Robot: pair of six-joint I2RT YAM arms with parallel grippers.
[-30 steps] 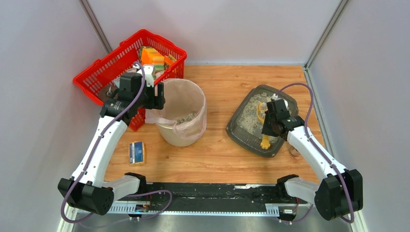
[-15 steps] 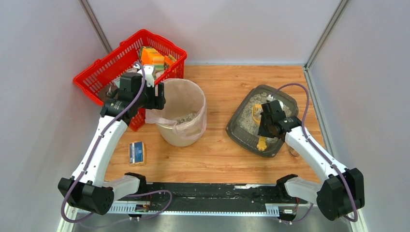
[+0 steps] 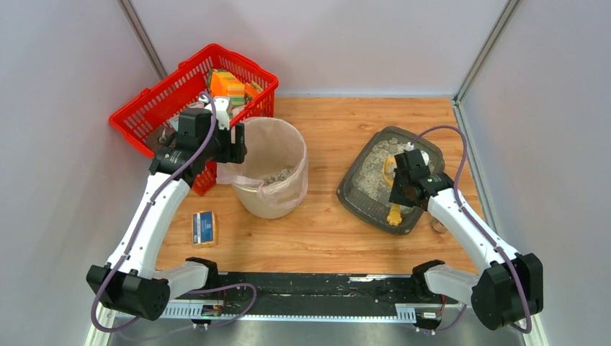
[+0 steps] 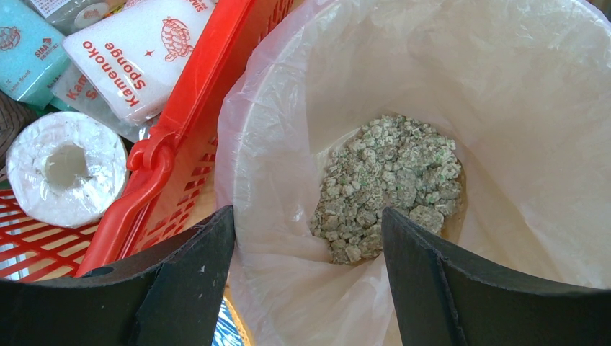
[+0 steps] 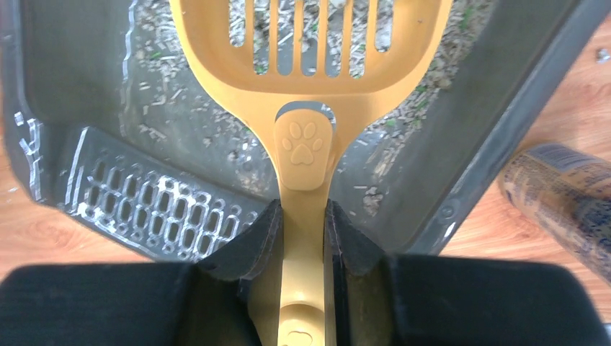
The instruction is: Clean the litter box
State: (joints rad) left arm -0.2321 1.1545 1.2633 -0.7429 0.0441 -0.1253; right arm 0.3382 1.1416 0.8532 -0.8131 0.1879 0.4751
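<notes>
The shallow dark grey rounded plastic litter box (image 3: 358, 200) is sitting on the right half of the wooden table (image 3: 331, 122), turned at an angle, with pale gravelly litter spread thinly over its floor. A yellow slotted plastic scoop (image 5: 305, 140) is reaching into it, its blade lying over the litter. The right gripper (image 5: 302, 223) is clamping the scoop's handle just behind the paw-print emblem, one finger pressing on each side. A dark printed cylinder (image 5: 562, 191) is standing just beside the tray's outer wall. Well apart, left of centre, a round beige bin with a clear bag liner (image 3: 270, 198) is holding a small heap of grey-green clumps (image 4: 389, 180). The left gripper (image 4: 308, 216) is hovering over its rim, jaws spread wide and gripping nothing. Behind the bin a red mesh plastic basket (image 3: 144, 115) is holding sponge packs and a white tissue roll (image 4: 65, 169).
</notes>
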